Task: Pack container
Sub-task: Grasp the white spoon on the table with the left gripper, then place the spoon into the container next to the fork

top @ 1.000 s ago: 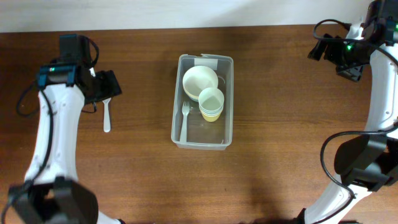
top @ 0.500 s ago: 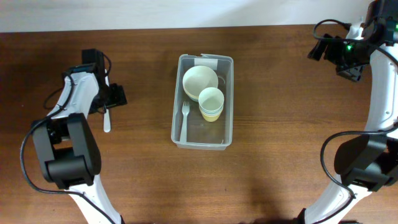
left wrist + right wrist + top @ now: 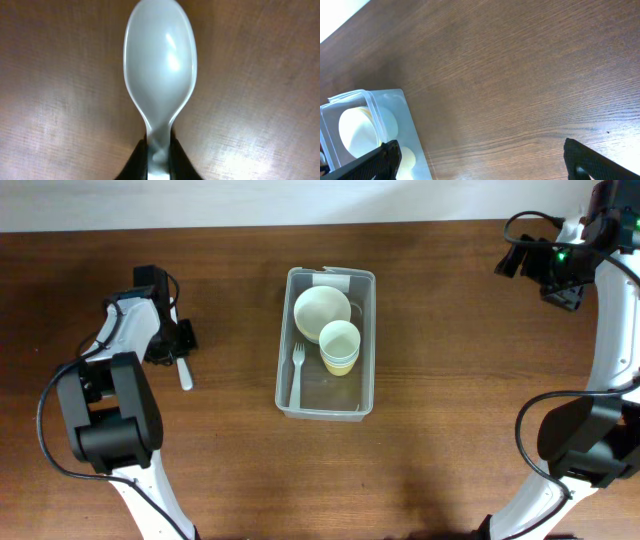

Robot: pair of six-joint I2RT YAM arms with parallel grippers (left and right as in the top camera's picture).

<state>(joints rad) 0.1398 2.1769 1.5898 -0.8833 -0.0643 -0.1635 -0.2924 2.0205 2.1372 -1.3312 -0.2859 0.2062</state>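
Clear rectangular plastic container is logged at centre of the overhead view. Its long axis runs top to bottom, with the white-labelled short end uppermost. Left gripper is placed at centre left, fingers pinched on the handle of a white plastic spoon, whose bowl is pointed toward the upper frame. The container lies to its right, well apart. The left arm is judged nearer. Right gripper, upper right, is held spread and empty.
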